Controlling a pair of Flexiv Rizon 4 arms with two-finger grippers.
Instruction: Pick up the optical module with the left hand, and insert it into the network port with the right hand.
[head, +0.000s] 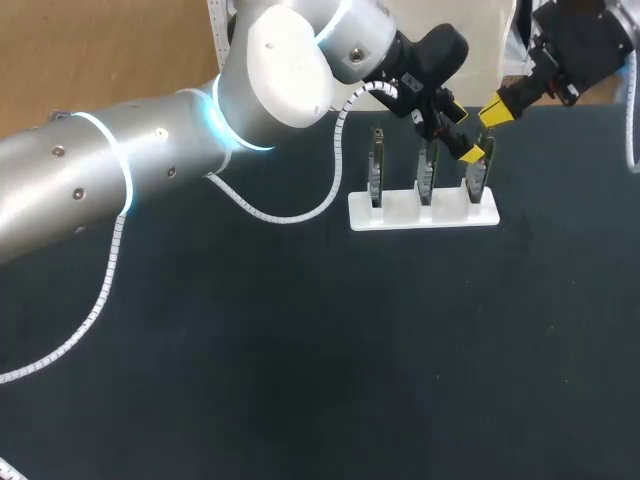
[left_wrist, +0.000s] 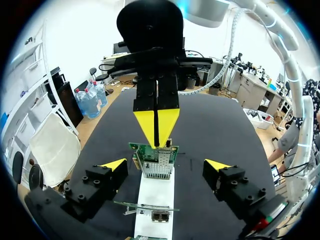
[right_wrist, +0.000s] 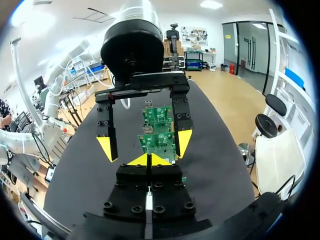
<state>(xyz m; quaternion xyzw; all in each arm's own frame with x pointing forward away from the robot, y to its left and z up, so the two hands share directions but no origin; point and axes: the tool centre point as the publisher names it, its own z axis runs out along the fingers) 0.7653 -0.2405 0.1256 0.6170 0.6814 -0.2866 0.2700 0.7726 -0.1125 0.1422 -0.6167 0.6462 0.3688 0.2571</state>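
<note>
My left pincer (left_wrist: 165, 166) stands open, fingers either side of the end circuit board (right_wrist: 157, 141), which stands upright in the white holder (head: 420, 212) on the bench (head: 300, 350). I cannot tell the optical module apart from the board's metal port (left_wrist: 156, 170). My right pincer (right_wrist: 150, 160), tips pressed together on nothing visible, hangs just above that board's top edge, so both pincers crowd one spot, with the next board (head: 425, 172) just beside.

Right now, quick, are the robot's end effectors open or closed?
Left end effector: open, holding nothing.
Right end effector: closed, nothing visibly held.
</note>
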